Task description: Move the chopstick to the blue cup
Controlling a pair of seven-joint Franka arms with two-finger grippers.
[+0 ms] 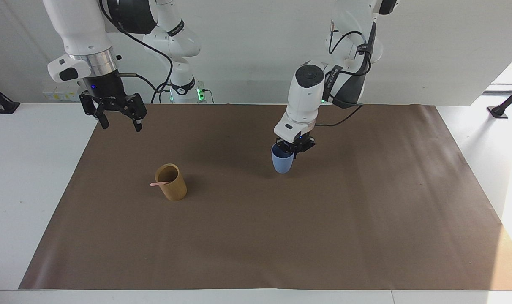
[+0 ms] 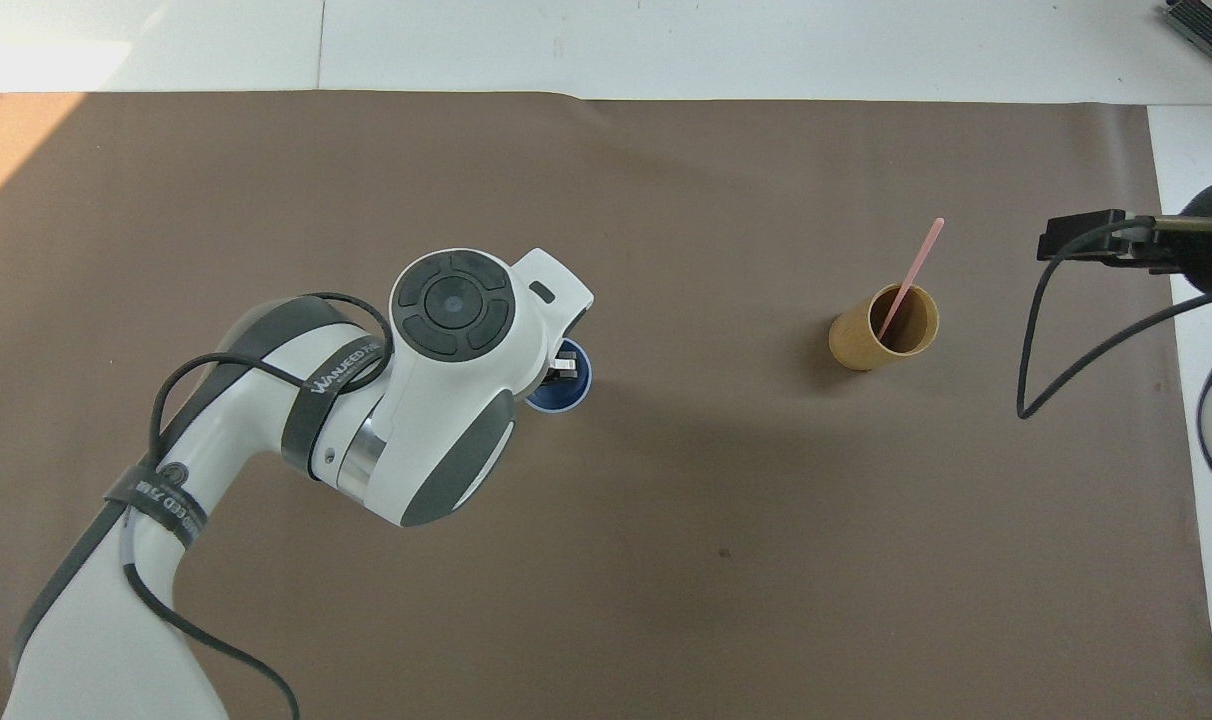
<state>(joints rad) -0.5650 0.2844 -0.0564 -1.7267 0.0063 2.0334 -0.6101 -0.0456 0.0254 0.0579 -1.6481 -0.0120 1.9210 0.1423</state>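
My left gripper [image 1: 291,148] is shut on the rim of the blue cup [image 1: 282,163], one finger inside it, and holds it upright low over the middle of the brown mat. In the overhead view the cup [image 2: 568,395] shows partly under the left wrist. One pale pink chopstick [image 1: 159,183] leans in the tan cup [image 1: 171,182], which stands on the mat toward the right arm's end. The chopstick's tip [image 2: 912,270] sticks out over the cup's rim [image 2: 884,328]. My right gripper [image 1: 118,121] is open and empty, raised over the mat's edge by the right arm's base.
The brown mat [image 1: 256,236] covers most of the white table. Only the two cups are on or over it. A dark object [image 1: 499,110] lies on the bare table at the left arm's end.
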